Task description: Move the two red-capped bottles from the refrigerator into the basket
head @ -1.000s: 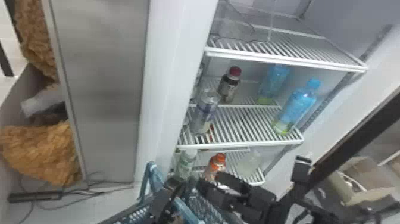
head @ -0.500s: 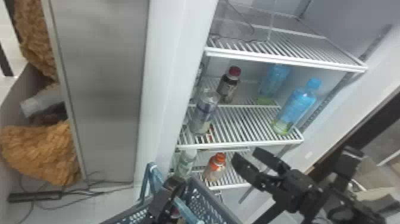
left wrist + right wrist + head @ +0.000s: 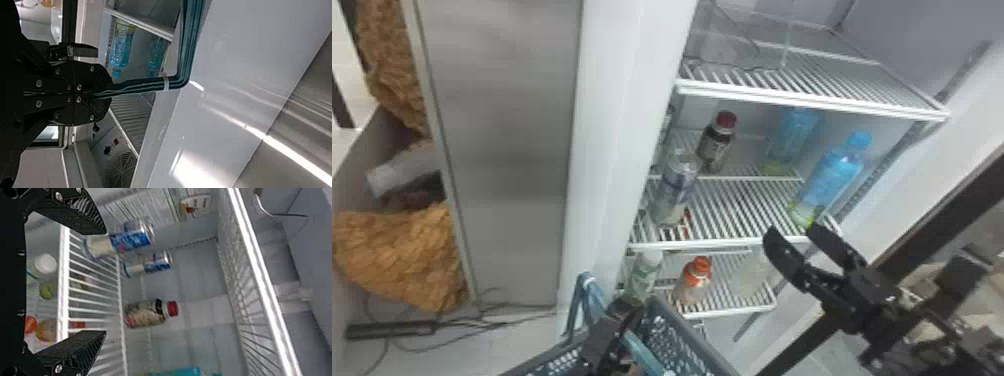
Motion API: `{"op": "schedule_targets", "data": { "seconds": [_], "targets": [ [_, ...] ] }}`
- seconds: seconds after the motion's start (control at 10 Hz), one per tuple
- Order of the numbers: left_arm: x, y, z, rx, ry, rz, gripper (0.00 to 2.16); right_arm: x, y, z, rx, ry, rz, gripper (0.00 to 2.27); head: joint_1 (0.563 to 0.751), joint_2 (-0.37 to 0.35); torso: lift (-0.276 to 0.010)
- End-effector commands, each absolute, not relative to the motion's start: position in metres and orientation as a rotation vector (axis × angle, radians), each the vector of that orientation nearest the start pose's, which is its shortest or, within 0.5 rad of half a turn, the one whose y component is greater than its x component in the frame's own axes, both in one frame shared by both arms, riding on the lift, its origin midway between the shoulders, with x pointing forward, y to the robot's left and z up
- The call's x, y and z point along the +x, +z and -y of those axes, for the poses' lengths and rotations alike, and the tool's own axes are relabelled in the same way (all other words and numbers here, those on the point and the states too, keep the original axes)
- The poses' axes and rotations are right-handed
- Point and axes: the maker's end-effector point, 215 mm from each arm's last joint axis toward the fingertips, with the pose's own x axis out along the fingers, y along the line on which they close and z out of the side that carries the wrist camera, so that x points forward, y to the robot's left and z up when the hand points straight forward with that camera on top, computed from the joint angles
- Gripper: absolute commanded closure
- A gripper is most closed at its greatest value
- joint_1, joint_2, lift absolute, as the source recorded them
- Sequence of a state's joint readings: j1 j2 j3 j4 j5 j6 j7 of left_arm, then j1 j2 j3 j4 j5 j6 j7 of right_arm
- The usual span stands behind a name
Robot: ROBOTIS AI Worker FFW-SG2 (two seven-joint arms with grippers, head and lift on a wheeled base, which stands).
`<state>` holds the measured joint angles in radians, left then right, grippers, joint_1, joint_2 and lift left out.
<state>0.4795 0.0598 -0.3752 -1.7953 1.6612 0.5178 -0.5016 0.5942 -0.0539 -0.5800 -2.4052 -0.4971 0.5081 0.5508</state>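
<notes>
While our left gripper (image 3: 619, 320) kept its jaws closed on the teal handle (image 3: 584, 300) of the gray basket (image 3: 682, 332), our right gripper (image 3: 792, 232) was level with the front edge of the refrigerator's middle shelf (image 3: 732, 243), near its right end, its jaws spread wide; in the right wrist view, the red-capped bottle (image 3: 150, 313) appeared beyond those parted jaws, apart from both fingers; we saw that dark-bodied bottle upright toward the back of the middle shelf, behind a silver-topped can (image 3: 674, 192); two blue bottles stood to its right, one (image 3: 792, 140) farther back, the other (image 3: 829, 185) near the front; on the lower shelf (image 3: 727, 311) we saw a bottle with an orange-red cap (image 3: 693, 287), between a white-capped bottle (image 3: 644, 272) on its left and a pale bottle (image 3: 752, 275) on its right; the basket was just below and in front of that shelf, and we could not tell what it held; to the left, a power strip (image 3: 389, 329) lay on the floor (image 3: 492, 345) among loose cables.
</notes>
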Motion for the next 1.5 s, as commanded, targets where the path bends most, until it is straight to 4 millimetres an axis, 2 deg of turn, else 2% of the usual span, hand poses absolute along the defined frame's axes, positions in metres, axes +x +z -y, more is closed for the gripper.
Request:
{"op": "schedule_targets", "data": {
  "seconds": [0.0,0.3,0.7,1.0,1.4],
  "targets": [
    [0.313,-0.316,0.069,-1.911,-0.847,-0.464,1.2,0.393,-0.253,0.351,0.182,0.214,-0.067,0.11,0.695,-0.35,0.0],
    [0.314,-0.314,0.07,-1.91,-0.855,-0.464,1.2,0.414,-0.247,0.376,0.144,0.148,-0.011,0.11,0.695,-0.35,0.0],
    [0.315,-0.311,0.072,-1.906,-0.865,-0.462,1.2,0.441,-0.25,0.388,0.15,0.107,0.018,0.11,0.695,-0.35,0.0],
    [0.315,-0.311,0.072,-1.905,-0.866,-0.461,1.2,0.456,-0.258,0.388,0.166,0.097,0.015,0.11,0.695,-0.35,0.0],
    [0.316,-0.31,0.072,-1.899,-0.875,-0.461,1.2,0.493,-0.263,0.379,0.181,0.112,0.026,0.1,0.695,-0.35,0.0]
  ]
}}
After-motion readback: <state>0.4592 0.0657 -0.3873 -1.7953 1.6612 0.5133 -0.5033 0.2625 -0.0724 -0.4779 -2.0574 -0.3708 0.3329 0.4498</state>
